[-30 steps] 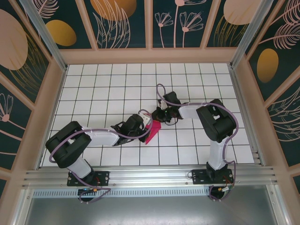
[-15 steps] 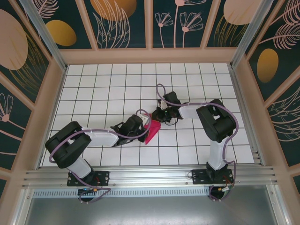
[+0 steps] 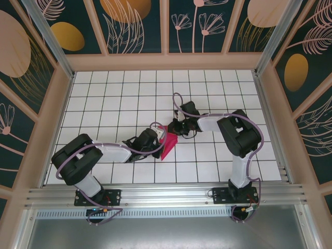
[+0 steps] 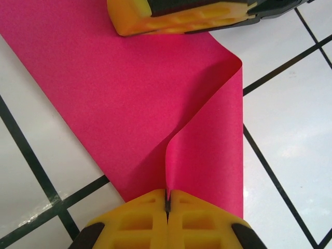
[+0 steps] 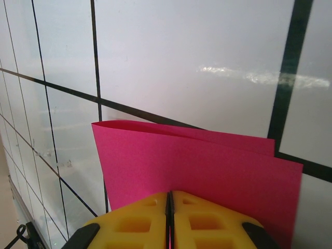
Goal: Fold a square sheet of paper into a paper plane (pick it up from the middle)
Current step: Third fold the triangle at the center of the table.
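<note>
The square sheet of paper [image 3: 167, 145] is magenta-red and doubled over, lying mid-table between both arms. My left gripper [image 3: 160, 139] is shut on a raised edge of it; in the left wrist view the yellow fingertips [image 4: 167, 196] pinch a curled flap of the sheet [image 4: 129, 98]. My right gripper [image 3: 174, 129] holds the sheet's far end. In the right wrist view its fingers [image 5: 169, 201] are shut on the folded paper [image 5: 197, 161], whose two layers stand slightly apart at the top. A yellow finger of the right gripper [image 4: 181, 15] rests on the paper's far edge.
The white tiled table [image 3: 114, 98] with black grid lines is boxed in by wooden rails and patterned walls [image 3: 166, 31]. Both arm bases sit on the metal rail [image 3: 166, 194] at the near edge.
The left arm has shifted slightly and the paper's upper part has drawn a little closer to the right gripper. Both grippers stay shut on the paper.
</note>
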Robot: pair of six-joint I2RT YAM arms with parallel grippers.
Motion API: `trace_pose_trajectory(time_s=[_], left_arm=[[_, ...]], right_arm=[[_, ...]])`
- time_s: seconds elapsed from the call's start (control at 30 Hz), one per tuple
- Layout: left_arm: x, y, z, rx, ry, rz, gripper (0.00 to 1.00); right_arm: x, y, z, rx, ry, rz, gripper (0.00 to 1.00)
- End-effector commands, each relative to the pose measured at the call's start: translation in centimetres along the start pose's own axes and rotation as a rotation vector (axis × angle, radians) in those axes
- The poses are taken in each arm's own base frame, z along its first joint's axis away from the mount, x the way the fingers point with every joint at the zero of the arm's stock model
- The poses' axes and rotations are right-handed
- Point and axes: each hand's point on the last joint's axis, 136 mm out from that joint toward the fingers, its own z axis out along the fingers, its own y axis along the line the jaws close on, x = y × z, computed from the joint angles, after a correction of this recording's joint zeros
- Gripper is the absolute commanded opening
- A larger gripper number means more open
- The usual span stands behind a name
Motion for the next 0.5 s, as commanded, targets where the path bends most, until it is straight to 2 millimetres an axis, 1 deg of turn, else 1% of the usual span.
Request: trace_pose_trajectory(time_s=[0.0, 0.13, 0.37, 0.47], left_arm=[[-0.1, -0.4, 0.4, 0.031, 0.003, 0.017, 0.00], [-0.3, -0.7, 0.3, 0.039, 0.003, 0.034, 0.00], [-1.0, -1.4, 0.2, 0.071, -0.018, 0.050, 0.00], [-1.0, -1.4, 0.4, 0.069, -0.017, 0.059, 0.00]], right_arm=[[1.5, -0.8, 0.7, 0.034, 0.048, 0.019, 0.13], [1.5, -0.7, 0.9, 0.035, 0.056, 0.015, 0.13], [1.9, -1.2, 1.0, 0.043, 0.060, 0.025, 0.14], [1.9, -1.4, 1.1, 0.046, 0.058, 0.031, 0.13]])
